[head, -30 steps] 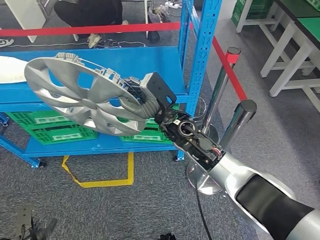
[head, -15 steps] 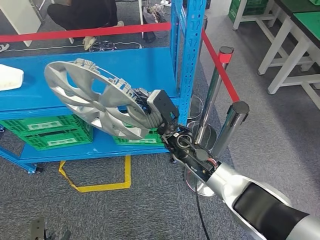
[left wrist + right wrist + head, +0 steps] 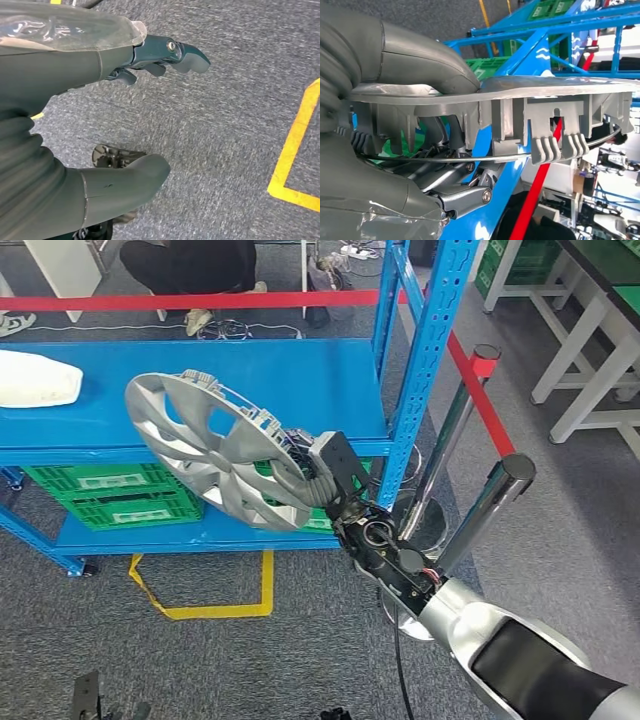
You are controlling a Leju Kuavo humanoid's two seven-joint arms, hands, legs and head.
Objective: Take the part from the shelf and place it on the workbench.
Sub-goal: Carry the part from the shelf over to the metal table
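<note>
1. The right hand [image 3: 298,472] grips the silver wheel cover [image 3: 207,445] by its near-right rim; in the right wrist view the thumb [image 3: 429,65] lies over the rim and the fingers [image 3: 461,197] curl under the clip side. The left hand [image 3: 113,120] hangs over the grey carpet with its thumb and fingers apart, holding nothing.
2. Far left, a white part [image 3: 38,380] lies on the blue shelf [image 3: 317,390]; green crates [image 3: 113,495] sit on the lower level.
3. In the middle, the wheel cover hangs tilted in the air in front of the shelf's near edge, off the shelf surface.
4. Over the last second the cover has slid rightward across the view and the whole scene has shifted with it, so the camera is moving; I judge the robot is still facing the shelf with the part.
5. To the right stand chrome barrier posts [image 3: 483,510] with a red belt [image 3: 475,390], and beyond them the white-legged workbench [image 3: 596,310]. The pick looks done; the carry and the placing remain.
</note>
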